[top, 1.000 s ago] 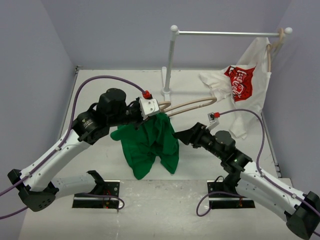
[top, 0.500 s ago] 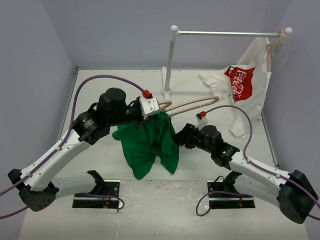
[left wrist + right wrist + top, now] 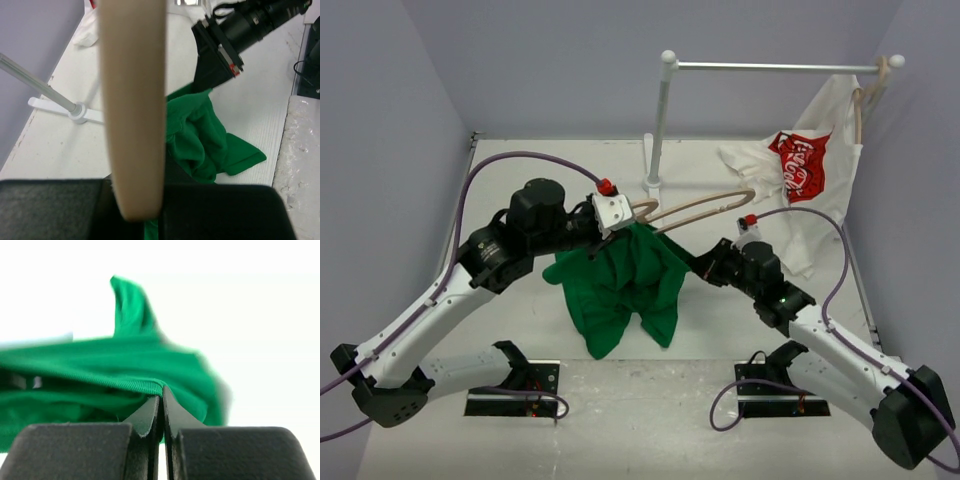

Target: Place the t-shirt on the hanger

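The green t-shirt (image 3: 620,285) hangs bunched from the left end of the pale wooden hanger (image 3: 705,207), which lies nearly level above the table. My left gripper (image 3: 620,225) is shut on that end of the hanger (image 3: 132,100), with green cloth (image 3: 200,145) just below it. My right gripper (image 3: 690,262) reaches in from the right and is shut on the t-shirt's ribbed edge (image 3: 100,382), its tips (image 3: 161,400) pinched together on the hem. That side of the shirt is drawn out toward it. The hanger's hook shows just past my left gripper.
A white garment rack stands at the back: upright pole (image 3: 660,120), cross-shaped foot (image 3: 75,110), top bar (image 3: 780,68). A white red-logo shirt (image 3: 800,165) hangs on another hanger at the bar's right end. Arm bases sit at the near edge.
My right gripper closed from wide open onto the shirt's right edge and drew that edge out to the right. The left arm shifted slightly left with the hanger.
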Robot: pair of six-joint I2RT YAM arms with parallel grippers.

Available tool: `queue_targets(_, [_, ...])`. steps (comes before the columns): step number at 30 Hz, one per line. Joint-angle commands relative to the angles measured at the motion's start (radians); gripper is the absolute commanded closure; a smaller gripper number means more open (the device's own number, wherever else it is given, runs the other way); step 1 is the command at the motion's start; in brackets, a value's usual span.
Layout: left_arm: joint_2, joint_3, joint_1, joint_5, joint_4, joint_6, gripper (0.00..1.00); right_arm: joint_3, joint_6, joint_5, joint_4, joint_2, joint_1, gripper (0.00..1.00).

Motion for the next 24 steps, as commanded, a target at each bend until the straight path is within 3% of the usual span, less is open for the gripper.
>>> queue_targets(1, [-0.053, 0.051, 0.006, 0.027, 0.01, 0.01, 1.0, 0.142, -0.155, 0.054, -0.21, -0.071, -0.188, 1.0])
queue_targets(4, [-0.062, 0.042, 0.006, 0.022, -0.026, 0.02, 1.0, 0.296, -0.252, 0.003, -0.343, -0.066, -0.371, 1.0])
queue_targets(8, [-0.059, 0.03, 0.006, 0.021, -0.057, 0.034, 1.0, 0.503, -0.333, -0.016, -0.479, -0.037, -0.508, 1.0])
queue_targets(12, [-0.036, 0.024, 0.006, -0.044, -0.089, 0.033, 1.0, 0.734, -0.403, 0.002, -0.613, -0.013, -0.526, 1.0])
queue_targets(15, [0.005, 0.044, 0.006, -0.02, -0.086, 0.032, 1.0, 0.862, -0.452, -0.121, -0.668, 0.014, -0.523, 1.0])
queue_targets(17, [0.044, 0.079, 0.006, 0.009, -0.073, 0.022, 1.0, 0.895, -0.469, -0.217, -0.693, 0.024, -0.507, 1.0])
queue_targets(24, [0.222, 0.29, 0.005, 0.172, -0.089, 0.017, 1.0, 0.971, -0.559, -0.329, -0.766, 0.091, -0.393, 1.0])
